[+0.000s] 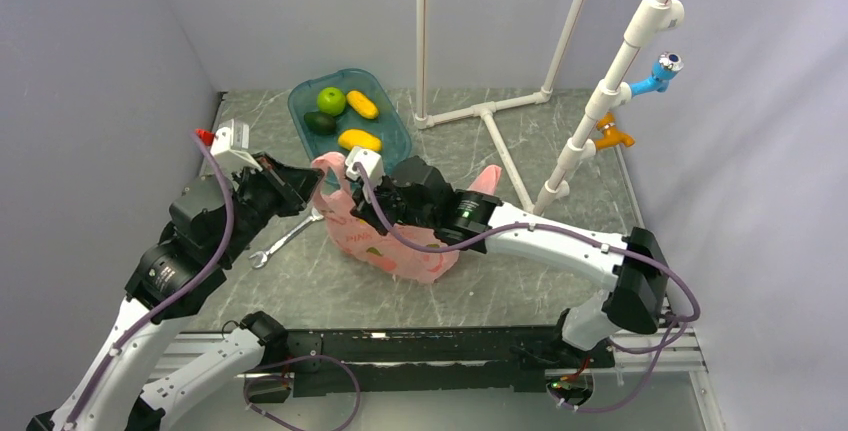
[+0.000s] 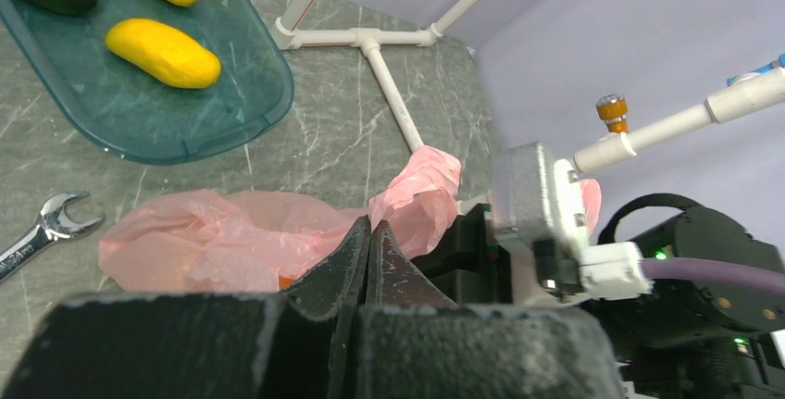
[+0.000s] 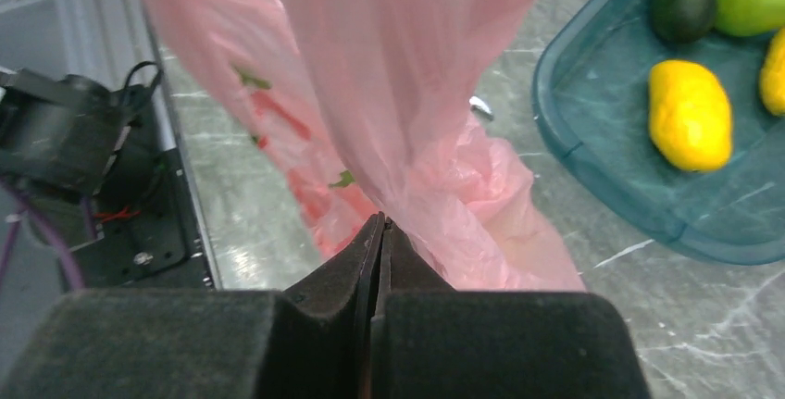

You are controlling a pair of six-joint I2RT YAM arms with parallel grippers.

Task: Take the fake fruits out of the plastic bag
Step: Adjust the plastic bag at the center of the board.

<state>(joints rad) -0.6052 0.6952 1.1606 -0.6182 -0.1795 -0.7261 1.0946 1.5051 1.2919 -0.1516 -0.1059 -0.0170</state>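
Observation:
The pink plastic bag (image 1: 400, 246) lies crumpled mid-table. My right gripper (image 1: 350, 196) is shut on its film and holds it up; in the right wrist view the bag (image 3: 407, 112) rises from the shut tips (image 3: 381, 225). My left gripper (image 1: 316, 183) is shut at the bag's left edge, and the film (image 2: 231, 232) meets its tips (image 2: 370, 225). A small orange patch (image 2: 289, 280) shows through the bag; any fruit inside is otherwise hidden. Two yellow oblong fruits (image 1: 360, 139) (image 1: 362, 104) lie in the teal tray (image 1: 390, 101).
The tray also holds a green apple (image 1: 331, 101) and a dark avocado (image 1: 320, 122). A wrench (image 1: 285, 241) lies left of the bag. A white pipe frame (image 1: 490, 111) stands behind, and a slanted pipe with taps (image 1: 610, 101) stands at the right.

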